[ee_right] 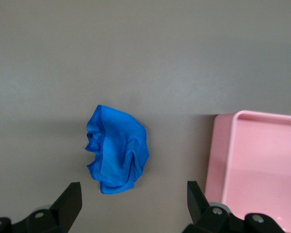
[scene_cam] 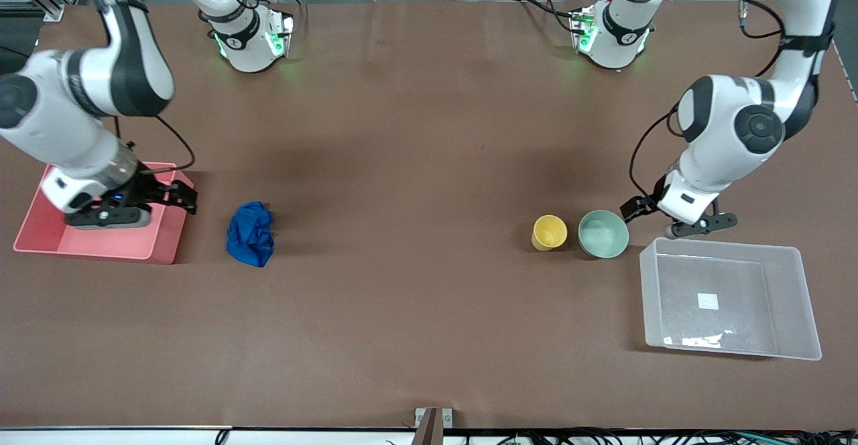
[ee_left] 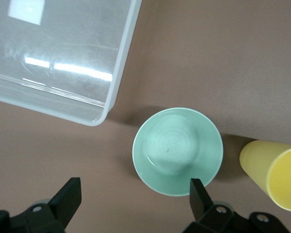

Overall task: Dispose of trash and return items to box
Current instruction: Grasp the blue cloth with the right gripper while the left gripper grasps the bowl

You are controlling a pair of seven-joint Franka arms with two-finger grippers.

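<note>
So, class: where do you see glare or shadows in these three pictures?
Left wrist view: bright streaks of glare on the clear box; the green bowl throws a soft shadow. Front view: glare along the box's floor, and the blue wad casts a faint shadow. Right wrist view: even light, with a shadow beside the pink bin.

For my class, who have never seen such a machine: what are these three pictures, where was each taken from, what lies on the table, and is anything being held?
Two white robot arms stand at a brown table. The front view looks down from a high camera facing them; the other two come from cameras on each arm's wrist.

The right tool is open, hanging over the pink bin; beside that bin lies a crumpled blue wad.

The left tool is also open, over the table by the clear box. A mint-green bowl and a yellow cup stand side by side, apart, near that box.

Nothing is held, and the clear box contains only a white label.
</note>
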